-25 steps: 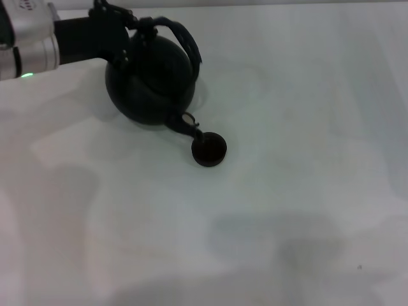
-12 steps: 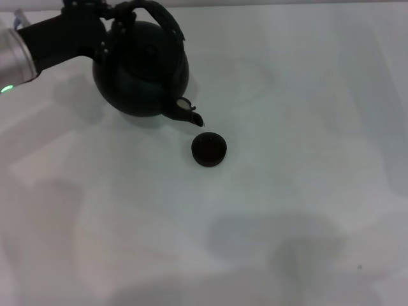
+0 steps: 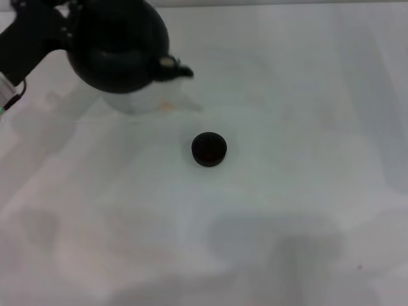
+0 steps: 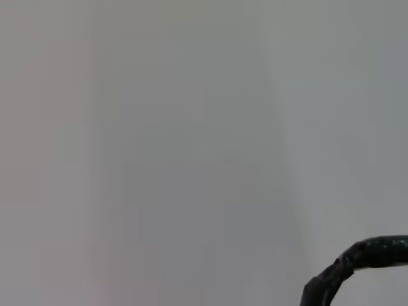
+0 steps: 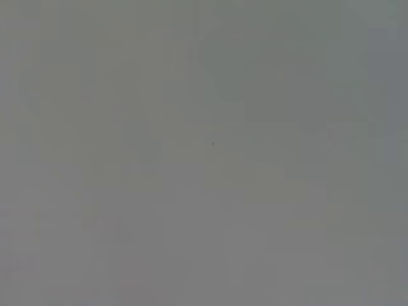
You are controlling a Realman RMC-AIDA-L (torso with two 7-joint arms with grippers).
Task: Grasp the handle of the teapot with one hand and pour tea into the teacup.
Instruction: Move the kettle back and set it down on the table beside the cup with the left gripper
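The round black teapot (image 3: 118, 48) hangs above the white table at the far left, its short spout (image 3: 177, 69) pointing right and roughly level. My left gripper (image 3: 64, 14) reaches in from the top left corner and is shut on the handle, which is mostly cut off by the head view's top edge. A dark arched piece of the handle (image 4: 373, 252) shows in the left wrist view. The small dark teacup (image 3: 209, 149) stands upright on the table, apart from the spout, nearer to me and to the right of it. My right gripper is out of view.
The white table (image 3: 299, 191) spreads around the cup, with soft shadows on its near part. A small pale orange mark (image 3: 167, 106) lies on the table under the spout. The right wrist view shows only a plain grey surface.
The teapot has moved away from the cup, to the left and farther back. It has tipped back from pouring over the cup to nearly level.
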